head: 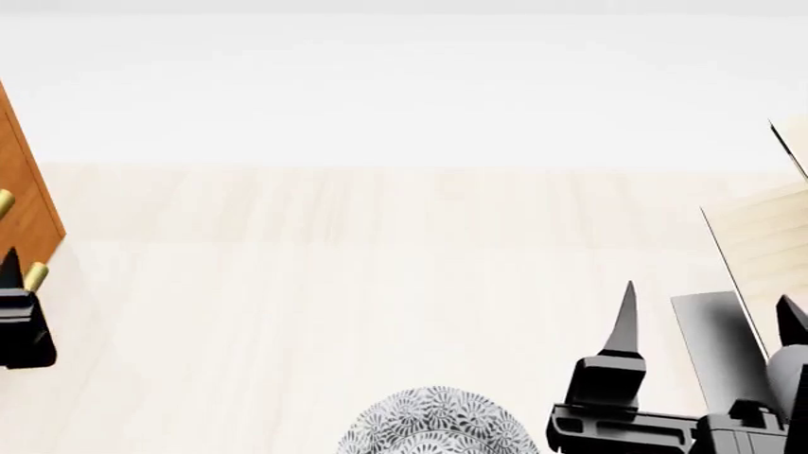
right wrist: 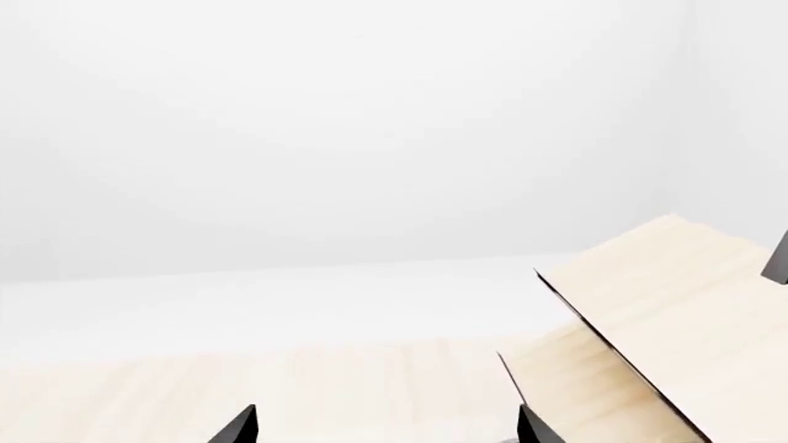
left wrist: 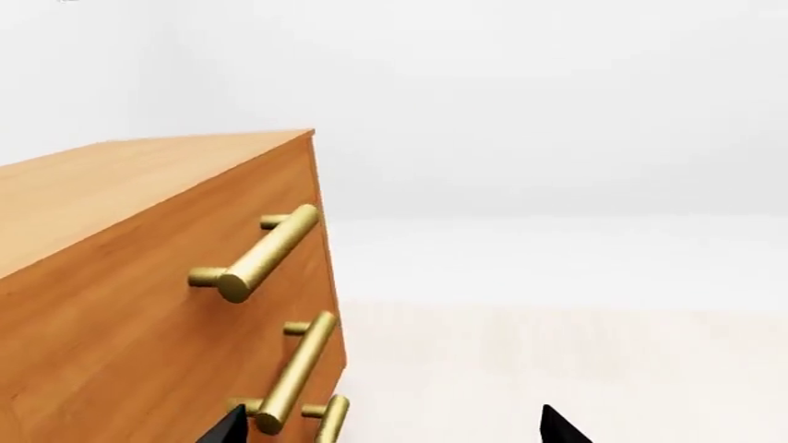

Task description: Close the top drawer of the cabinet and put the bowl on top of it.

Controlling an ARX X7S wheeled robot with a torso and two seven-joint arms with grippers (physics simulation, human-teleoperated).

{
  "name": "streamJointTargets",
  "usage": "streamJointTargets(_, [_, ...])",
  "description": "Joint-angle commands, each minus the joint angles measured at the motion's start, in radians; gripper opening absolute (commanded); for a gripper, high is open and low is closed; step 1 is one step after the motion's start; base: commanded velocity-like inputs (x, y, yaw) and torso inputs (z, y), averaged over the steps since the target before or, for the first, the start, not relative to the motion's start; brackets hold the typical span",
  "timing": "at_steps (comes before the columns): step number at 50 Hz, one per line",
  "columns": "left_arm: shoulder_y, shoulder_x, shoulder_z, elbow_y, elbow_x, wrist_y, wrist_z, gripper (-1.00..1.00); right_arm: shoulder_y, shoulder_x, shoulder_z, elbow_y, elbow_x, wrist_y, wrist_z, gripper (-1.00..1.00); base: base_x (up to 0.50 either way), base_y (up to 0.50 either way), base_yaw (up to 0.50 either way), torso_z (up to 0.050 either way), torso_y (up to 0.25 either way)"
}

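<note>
Both grippers empty, jaws apart
We see the bowl point(head: 433, 423) near us; the cabinet point(head: 28, 194) far left; left gripper point(left wrist: 391, 426), right gripper point(head: 705, 326) spread.

White walls, pale wood floor point(head: 378, 284), perhaps a pale rack point(right wrist: 665, 314).

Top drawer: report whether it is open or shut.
Shut, as far as shown: in the left wrist view the top drawer front sits flush with the front below it on the cabinet. No gap appears.

Bright, even, shadowless light — sharp renders, pale backgrounds nearly washed out.
</note>
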Motion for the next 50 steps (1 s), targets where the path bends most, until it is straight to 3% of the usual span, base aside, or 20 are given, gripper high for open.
streamJointTargets(1, [0.073,0.03,-0.075,0.225,-0.133,-0.114,-0.037,1.0,-0.033,-0.007,-0.021,-0.009,-0.041,-0.027,-0.017,1.0,0.0,0.0,0.0,0.0,0.0])
streamJointTargets(8, [0.152,0.031,-0.116,0.29,-0.17,-0.1,-0.029,1.0,-0.089,-0.017,-0.038,-0.043,-0.075,-0.051,-0.029,1.0,0.0,0.0,0.0,0.0,0.0])
streamJointTargets(13, [0.215,0.017,-0.081,0.309,-0.142,-0.058,-0.009,1.0,-0.089,-0.012,-0.042,-0.045,-0.07,-0.05,-0.026,1.0,0.0,0.0,0.0,0.0,0.0])
streamJointTargets(23, [0.183,0.015,-0.103,0.31,-0.192,-0.084,-0.021,1.0,-0.09,-0.006,-0.04,-0.024,-0.08,-0.066,-0.039,1.0,0.0,0.0,0.0,0.0,0.0])
streamJointTargets(38, [-0.133,0.037,-0.17,0.1,-0.505,-0.302,-0.022,1.0,-0.1,0.009,-0.024,-0.024,-0.069,-0.076,-0.04,1.0,0.0,0.0,0.0,0.0,0.0])
streamJointTargets(50, [-0.351,0.048,-0.051,-0.099,-0.564,-0.398,-0.001,1.0,-0.102,0.006,-0.049,-0.017,-0.095,-0.085,-0.04,1.0,0.0,0.0,0.0,0.0,0.0])
